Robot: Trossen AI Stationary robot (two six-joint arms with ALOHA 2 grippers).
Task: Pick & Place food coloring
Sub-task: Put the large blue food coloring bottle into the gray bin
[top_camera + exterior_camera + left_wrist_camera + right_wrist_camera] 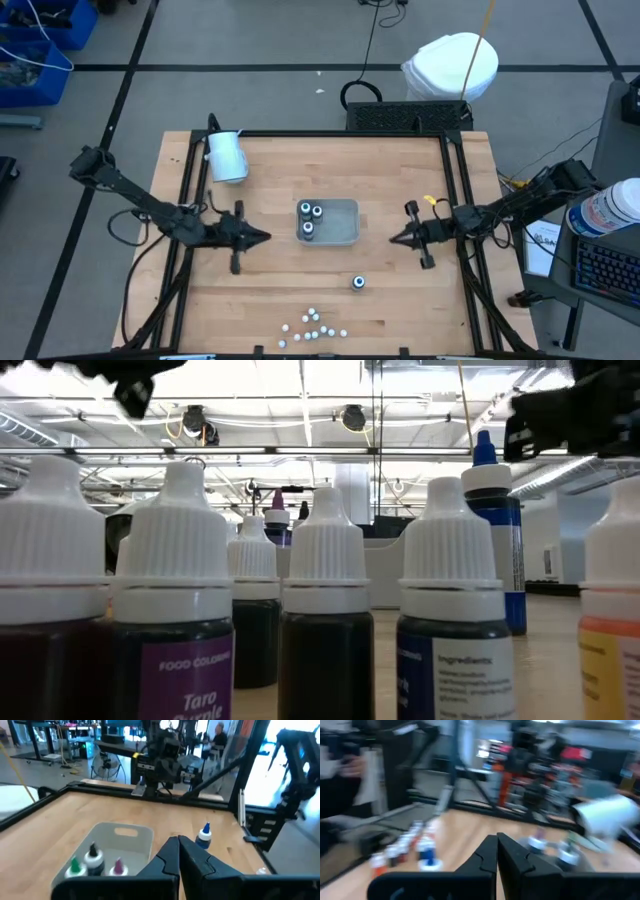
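The pale grey tray (345, 235) lies mid-table and holds three upright food coloring bottles (311, 211); the left wrist view shows them (93, 860) with green, black and purple tips. A blue-tipped bottle (358, 283) (204, 835) stands alone on the wood nearer the near edge. A cluster of small white-capped bottles (312, 328) (325, 560) stands at the near edge. My left gripper (264, 237) (178, 840) hovers shut just left of the tray. My right gripper (393, 238) (496, 839) hovers shut just right of it. Neither touches anything.
A large white cylinder (227, 156) (607, 815) lies on its side near the far left corner. Black frame rails (185, 200) run along the table's left, right and far edges. Bare wood lies between the tray and the cluster. A person (350, 765) is beyond the table.
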